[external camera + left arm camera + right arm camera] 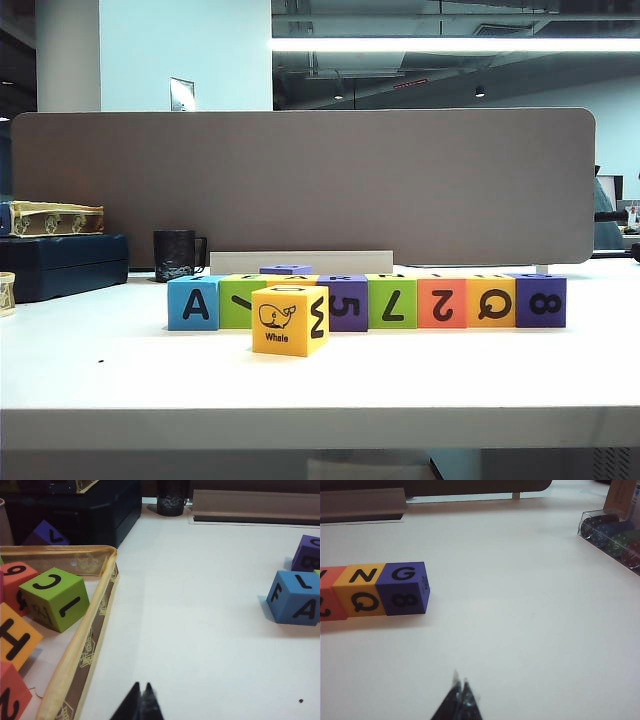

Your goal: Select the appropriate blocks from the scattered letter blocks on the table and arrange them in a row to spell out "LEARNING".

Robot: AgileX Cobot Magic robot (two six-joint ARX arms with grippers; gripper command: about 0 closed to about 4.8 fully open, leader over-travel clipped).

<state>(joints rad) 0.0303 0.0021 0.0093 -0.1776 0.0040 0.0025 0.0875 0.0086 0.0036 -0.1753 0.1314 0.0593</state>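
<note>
A row of letter blocks stands on the white table [120,380]: blue "A" [196,303], green [238,300], purple "5" [347,303], green "7" [392,302], red "2" [441,302], orange "Q" [490,300], purple "8" [541,300]. The yellow whale block [289,320] sits in front of the row. Another purple block [286,269] lies behind it. My left gripper [142,686] is shut and empty, hovering over bare table, well short of the blue block [295,597]. My right gripper [460,680] is shut and empty, short of the purple "G" block [402,587]. Neither gripper shows in the exterior view.
A yellow-rimmed tray [95,612] beside the left gripper holds a green "C" block [54,598], an orange "H" block [12,637] and red blocks. A black mug [178,255] and a grey partition panel [300,180] stand behind. A clear case of chips [612,532] lies beyond the right gripper.
</note>
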